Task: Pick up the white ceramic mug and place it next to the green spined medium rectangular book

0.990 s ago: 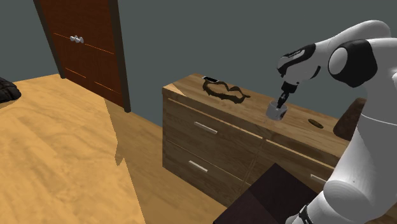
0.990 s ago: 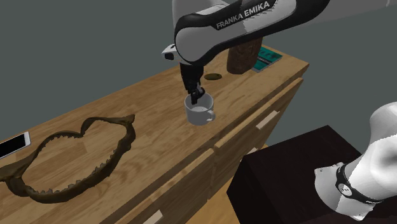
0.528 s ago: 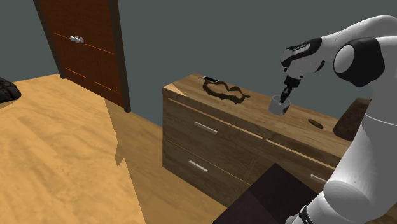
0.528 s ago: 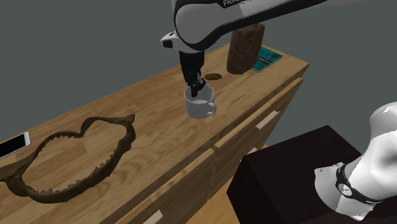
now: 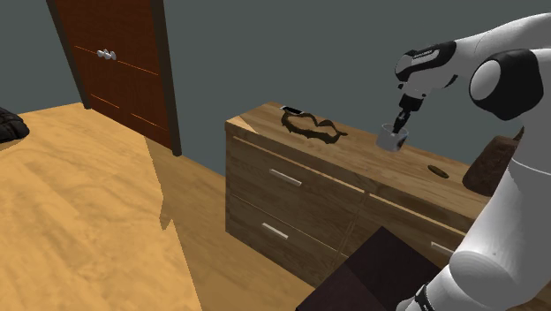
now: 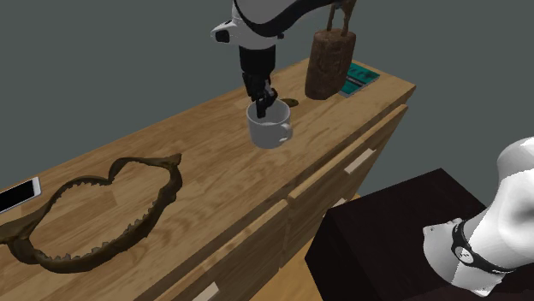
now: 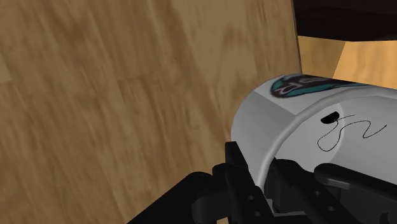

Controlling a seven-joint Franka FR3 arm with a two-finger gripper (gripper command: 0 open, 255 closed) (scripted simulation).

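Note:
A white mug [image 6: 270,128] with a handle hangs a little above the wooden dresser top [image 6: 205,162]. My gripper [image 6: 263,101] is shut on its rim, one finger inside and one outside. In the shoulder view the mug [image 5: 391,138] hangs under the gripper [image 5: 399,126] over the dresser's middle. The wrist view has the mug's wall [image 7: 299,121] clasped in the gripper [image 7: 267,172], with a teal mark and a black squiggle on the mug. A green-covered book [image 6: 358,79] lies flat at the dresser's far right end, behind a brown bag-like object [image 6: 329,64].
A dark toothed jawbone [image 6: 94,209] lies on the dresser's left part, with a phone [image 6: 17,195] beside it. A small dark disc [image 6: 287,103] rests near the mug. The dark stand box [image 5: 371,274] sits before the drawers. A brown door [image 5: 115,62] is far left.
The gripper has lifted the mug off the dresser top and carried it up and towards the end with the book. The arm has risen with it.

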